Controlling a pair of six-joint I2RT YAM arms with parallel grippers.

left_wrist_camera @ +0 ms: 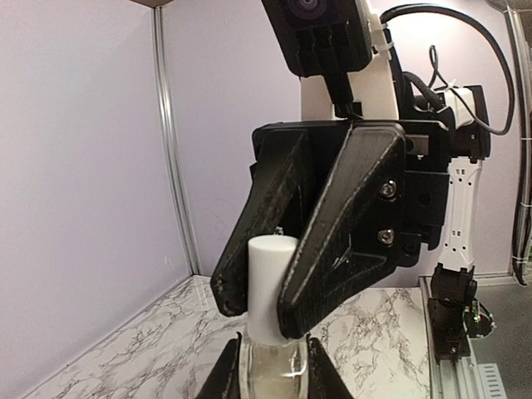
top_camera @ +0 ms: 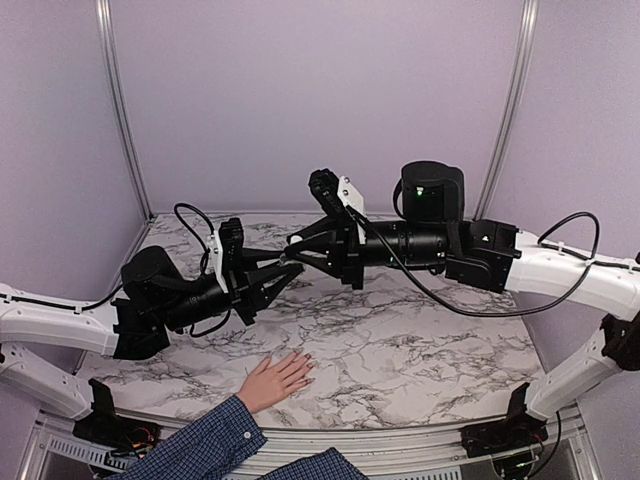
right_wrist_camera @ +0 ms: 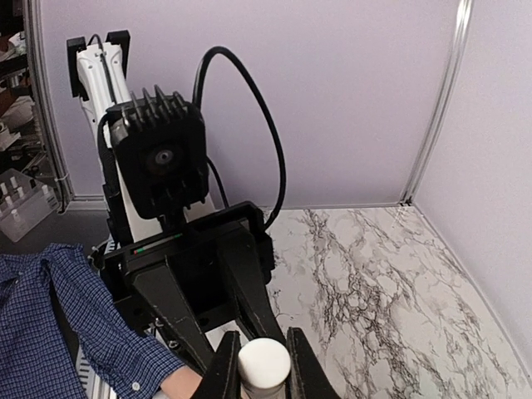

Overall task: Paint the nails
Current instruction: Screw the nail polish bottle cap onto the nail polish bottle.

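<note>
**Both grippers clamped on one bottle, hand flat near the lower table edge**

The left gripper [top_camera: 284,266] is closed on a clear bottle [left_wrist_camera: 271,372], its fingers pressed to the glass on both sides. The right gripper [right_wrist_camera: 263,367] meets it tip to tip, its fingers tight against the bottle's white cap [left_wrist_camera: 271,266]. In the top view the two meet just left of centre, raised above the table [top_camera: 430,350].

Below them and well apart, a hand [top_camera: 272,381] lies flat on the marble near the table's lower edge, fingers pointing to the upper right. The nails [top_camera: 305,365] sit at those fingertips but are too small to make out. A plaid sleeve [top_camera: 200,445] runs off over the lower edge.

Bare marble stretches right of the hand and under the right arm. The walls [top_camera: 320,100] close the back and both sides, and the arms' elbows reach nearly to the frame's left and right edges.
</note>
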